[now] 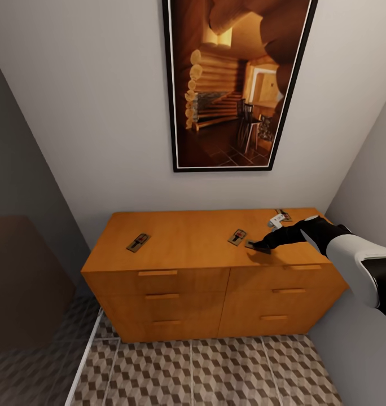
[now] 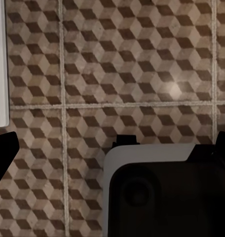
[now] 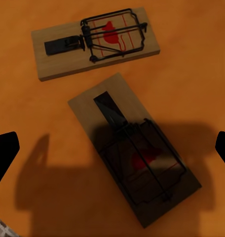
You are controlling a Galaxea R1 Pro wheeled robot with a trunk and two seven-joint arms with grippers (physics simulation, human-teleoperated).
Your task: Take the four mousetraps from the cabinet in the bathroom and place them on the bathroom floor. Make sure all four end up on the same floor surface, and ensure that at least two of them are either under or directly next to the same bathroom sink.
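The orange-brown cabinet [image 1: 187, 237] stands against the wall with mousetraps lying flat on its top. One mousetrap [image 1: 139, 242] is at the left, one [image 1: 237, 237] right of the middle, and another [image 1: 282, 216] at the back right. My right gripper [image 1: 259, 246] hovers open just above a further mousetrap [image 3: 134, 153], which lies between its spread fingers [image 3: 4, 155] in their shadow. A neighbouring mousetrap [image 3: 95, 42] lies beside it. My left gripper [image 2: 112, 148] is open over the cube-patterned bathroom floor [image 2: 117, 59], holding nothing. The sink is out of view.
A large framed picture [image 1: 238, 84] hangs above the cabinet. Grey walls close in on both sides, and a dark brown block [image 1: 23, 276] stands at the left. A white strip [image 1: 88, 349] runs along the floor. Part of my own body [image 2: 167, 192] shows in the left wrist view.
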